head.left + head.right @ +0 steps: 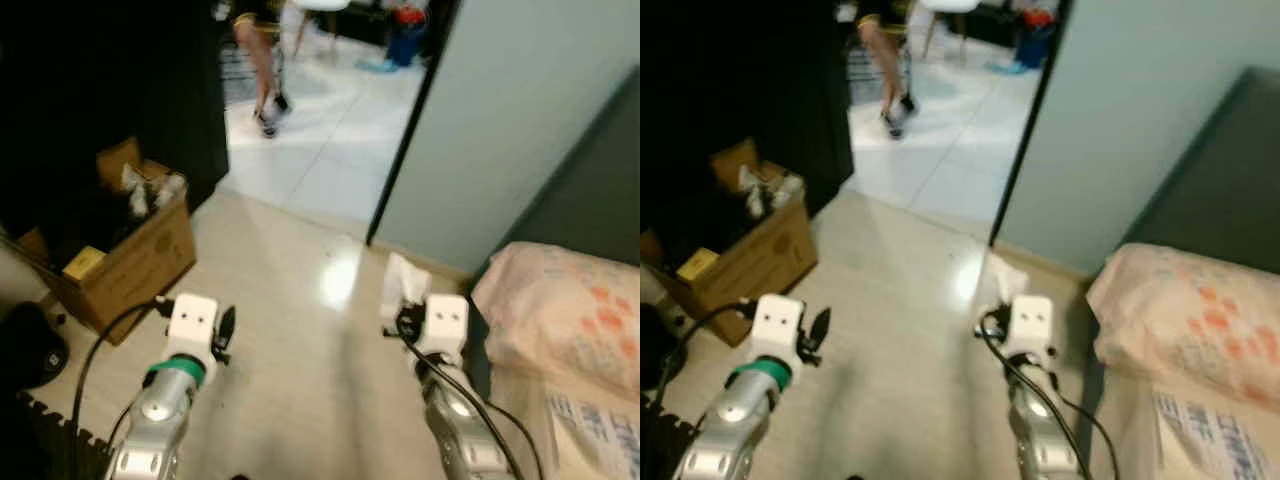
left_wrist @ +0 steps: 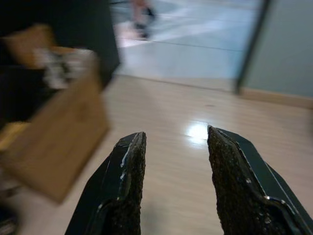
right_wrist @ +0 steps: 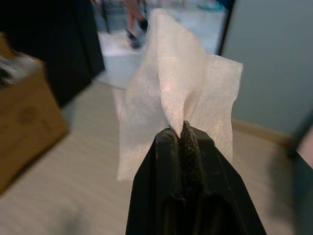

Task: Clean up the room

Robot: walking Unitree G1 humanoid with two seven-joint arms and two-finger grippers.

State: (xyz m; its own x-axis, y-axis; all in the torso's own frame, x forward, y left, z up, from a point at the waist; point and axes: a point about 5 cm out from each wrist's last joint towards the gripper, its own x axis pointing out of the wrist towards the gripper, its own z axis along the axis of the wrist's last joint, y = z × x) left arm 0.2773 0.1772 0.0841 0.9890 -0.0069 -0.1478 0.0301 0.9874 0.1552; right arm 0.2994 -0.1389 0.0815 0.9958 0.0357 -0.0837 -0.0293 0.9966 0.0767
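Pinching a thin crinkled white tissue [image 3: 171, 93], right gripper [image 3: 183, 134]; left gripper [image 2: 173, 147] spread.

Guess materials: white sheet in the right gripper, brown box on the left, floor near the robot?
White sheet: looks like thin tissue or nonwoven wipe, matte and slightly see-through, creased where the right gripper pinches it. Brown box: corrugated cardboard by its tan matte walls and open flaps. Floor: smooth beige, glossy, with a bright light reflection; vinyl or laminate, can't tell which.
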